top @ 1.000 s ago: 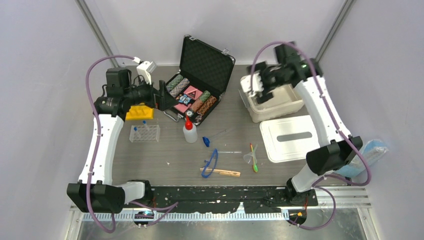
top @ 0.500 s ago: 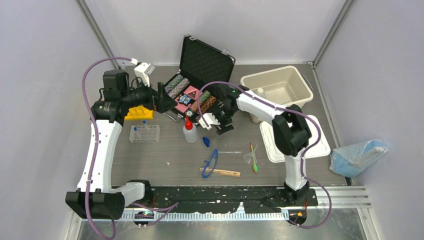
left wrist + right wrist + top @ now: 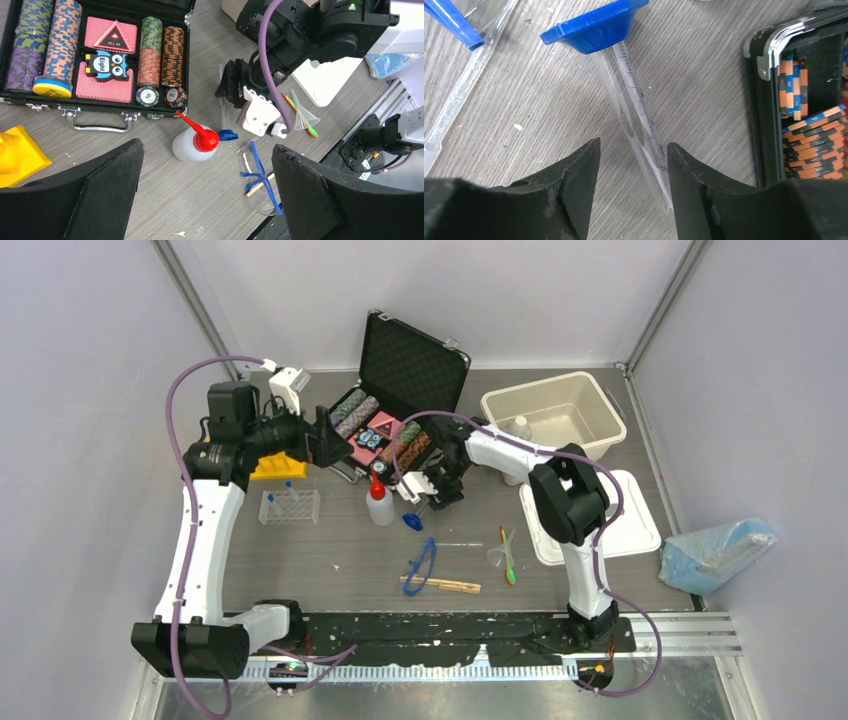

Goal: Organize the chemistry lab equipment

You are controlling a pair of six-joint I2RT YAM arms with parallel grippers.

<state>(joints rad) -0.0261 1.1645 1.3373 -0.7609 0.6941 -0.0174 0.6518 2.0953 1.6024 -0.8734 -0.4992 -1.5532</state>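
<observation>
Right tool: parted a little wider than the tube, holding nothing, low over the grey wood-grain bench, one finger on each side of the tube.
Tube: clear graduated plastic tube with a flared blue cap, lying flat on the bench and slanting between the fingers, cap end away from the tool; apparently touched by neither finger yet.
Slip risk: thin, round and slick, so likely to roll or squirt sideways if pinched off-centre or too high.
Scrape risk: fingertips close to the bench already; possible jamming against the surface if lowered further before closing.
Case risk: black case of striped poker chips just beside one finger; metal-edged corner liable to be knocked by any sideways drift.
Neighbour risk: second clear graduated tube near the other finger, easily nudged along.
Left tool: wide open, empty, raised beside the yellow tube rack.
Crowding risk: white squeeze bottle with red cap standing between the two tools, easily toppled by either arm crossing the centre.
</observation>
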